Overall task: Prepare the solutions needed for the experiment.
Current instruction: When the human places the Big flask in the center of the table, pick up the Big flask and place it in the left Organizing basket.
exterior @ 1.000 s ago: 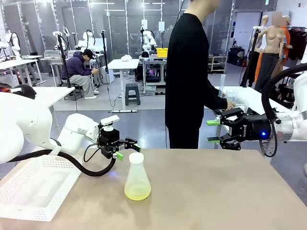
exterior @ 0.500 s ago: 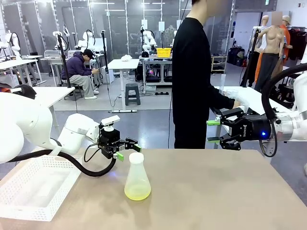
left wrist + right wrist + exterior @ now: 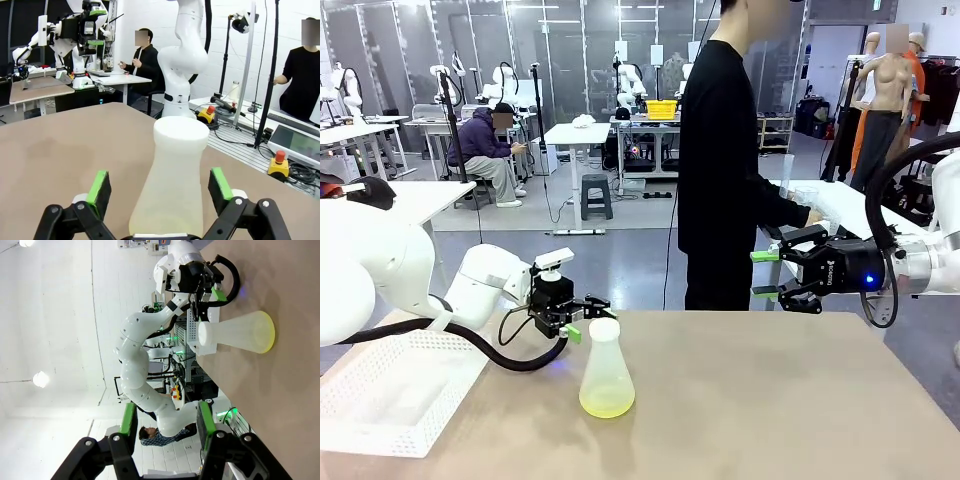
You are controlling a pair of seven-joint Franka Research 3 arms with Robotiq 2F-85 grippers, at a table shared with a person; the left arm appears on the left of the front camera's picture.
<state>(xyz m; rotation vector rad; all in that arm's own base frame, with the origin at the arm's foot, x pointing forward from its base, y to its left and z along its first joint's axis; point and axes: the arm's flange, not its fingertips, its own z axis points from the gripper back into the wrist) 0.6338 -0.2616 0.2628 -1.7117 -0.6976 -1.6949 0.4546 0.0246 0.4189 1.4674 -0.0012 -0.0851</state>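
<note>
Solutions [image 3: 607,401] lie yellow-green in a capped flask [image 3: 605,368] mid-surface, far from every edge. Left pincer [image 3: 162,187] gapes around its neck, pads apart from it. Right pincer [image 3: 760,273] hangs half-open, empty, above the table. Basket [image 3: 395,388] sits left.

Robotics lab, open-plan. Behind the near desk [image 3: 770,400]: rows of white worktables [image 3: 576,133], camera stands [image 3: 537,120]. A seated person [image 3: 485,150] works there.

From my left wrist view the flask [image 3: 172,185] base is cut off by the bottom edge, so I can't see the solutions there; front view crops the person's [image 3: 725,150] head
</note>
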